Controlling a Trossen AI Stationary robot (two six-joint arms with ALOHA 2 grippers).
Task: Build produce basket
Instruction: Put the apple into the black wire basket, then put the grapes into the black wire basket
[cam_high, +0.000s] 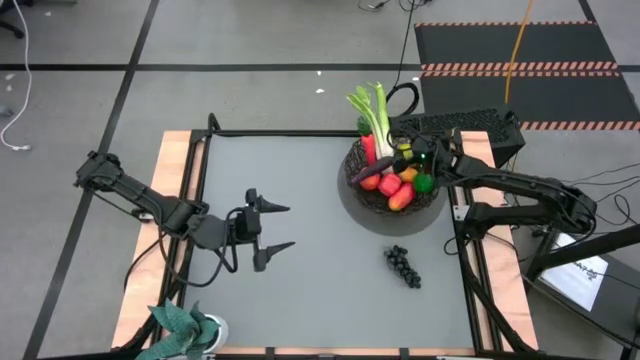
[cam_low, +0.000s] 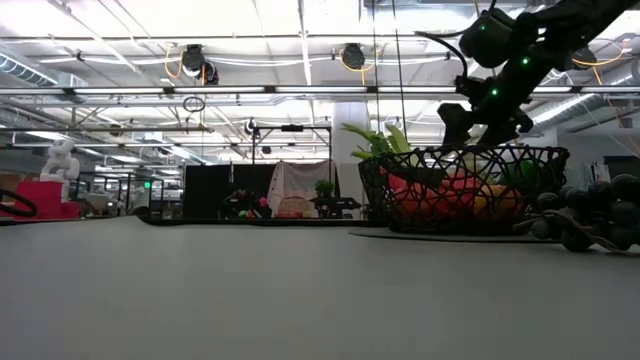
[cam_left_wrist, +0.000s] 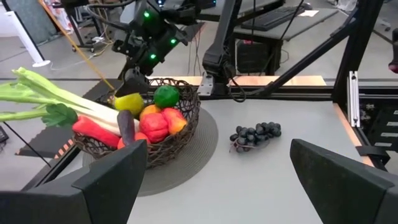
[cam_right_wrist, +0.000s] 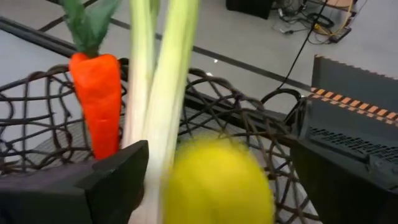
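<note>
the right gripper (cam_high: 414, 152) hangs over the far side of the basket (cam_high: 432, 204), which sits on a round mat at the right of the counter (cam_high: 300, 200). its jaws are spread wide, and in the right wrist view a blurred yellow fruit (cam_right_wrist: 216, 182) lies between them, just beside the leek (cam_right_wrist: 163, 93) and the carrot (cam_right_wrist: 97, 102). whether the fruit rests on the heap or is in mid drop cannot be told.

the basket is well filled: the leek, the carrot, a red fruit (cam_left_wrist: 155, 126), an orange one (cam_left_wrist: 150, 111) and a green one (cam_left_wrist: 165, 96) are seen piled inside, with the leek leaning out over the rim. the dark grapes (cam_high: 403, 265) lie apart on the counter, near the front of the mat.

the step in hand is judged to be the release of the yellow fruit. it is best finished by a straight lift, so that the leek stalk and the wire rim are not caught by the spread jaws. the pile is loose and rounded, so a sideways brush could roll a fruit out. the grapes are judged the piece left to fetch; being a soft cluster, they would be better taken across the middle from above.

the left gripper (cam_high: 276, 227) waits at mid counter with its jaws spread and empty.
</note>
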